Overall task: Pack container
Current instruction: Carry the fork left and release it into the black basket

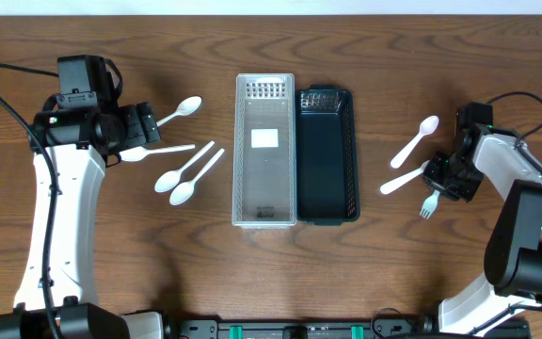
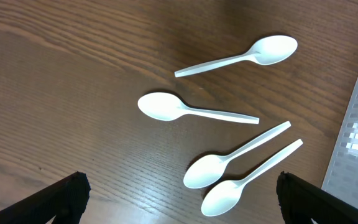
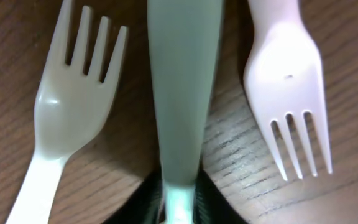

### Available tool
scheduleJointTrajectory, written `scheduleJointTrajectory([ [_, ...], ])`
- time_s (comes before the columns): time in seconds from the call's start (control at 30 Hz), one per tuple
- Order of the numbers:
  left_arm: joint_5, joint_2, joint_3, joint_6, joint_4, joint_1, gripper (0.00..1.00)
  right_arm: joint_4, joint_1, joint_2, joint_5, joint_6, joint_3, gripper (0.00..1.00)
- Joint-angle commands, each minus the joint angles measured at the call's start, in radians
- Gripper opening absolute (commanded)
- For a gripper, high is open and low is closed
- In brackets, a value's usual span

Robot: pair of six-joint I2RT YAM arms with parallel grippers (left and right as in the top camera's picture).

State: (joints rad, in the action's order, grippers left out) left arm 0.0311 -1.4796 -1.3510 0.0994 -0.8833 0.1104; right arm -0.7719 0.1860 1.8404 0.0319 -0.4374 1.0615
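Observation:
A clear container [image 1: 264,151] and a black container [image 1: 327,155] stand side by side mid-table, both empty. Several white spoons [image 1: 184,168] lie to their left; they also show in the left wrist view [image 2: 185,109]. My left gripper [image 1: 144,124] is open and empty above them [image 2: 188,205]. My right gripper [image 1: 438,177] is shut on the handle of a white utensil [image 3: 182,93] that lies on the table [image 1: 401,181]. A white fork [image 3: 73,93] lies to one side of it and another fork [image 3: 288,81] to the other side.
A white spoon [image 1: 415,141] lies right of the black container, and a small fork [image 1: 428,204] lies below my right gripper. The clear container's edge shows at the right of the left wrist view [image 2: 356,143]. Cables run along both arms.

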Motion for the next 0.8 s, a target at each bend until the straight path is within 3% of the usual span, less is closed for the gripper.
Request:
scheduleJointTrajectory([
  [0.0,0.011,-0.010,-0.021,-0.016,-0.002,0.004,0.98,-0.006,0.011,0.026,0.060,-0.010,-0.047,0.13],
  [0.2,0.011,-0.010,-0.021,-0.016,-0.002,0.004,0.98,-0.035,0.004,-0.161,0.076,0.009,-0.034,0.10],
  [0.3,0.011,-0.010,-0.021,-0.016,-0.002,0.004,0.98,-0.053,-0.019,-0.314,0.055,0.043,-0.013,0.03],
  [0.5,0.011,-0.010,-0.021,-0.016,-0.002,0.004,0.98,-0.019,-0.154,-0.597,-0.131,0.079,0.010,0.01],
  [0.63,0.011,-0.010,-0.021,-0.016,-0.002,0.004,0.98,0.010,-0.293,-0.653,-0.171,0.055,0.010,0.01],
  [0.77,0.011,-0.010,-0.021,-0.016,-0.002,0.004,0.98,0.025,-0.425,-0.601,-0.170,0.033,0.008,0.01],
])
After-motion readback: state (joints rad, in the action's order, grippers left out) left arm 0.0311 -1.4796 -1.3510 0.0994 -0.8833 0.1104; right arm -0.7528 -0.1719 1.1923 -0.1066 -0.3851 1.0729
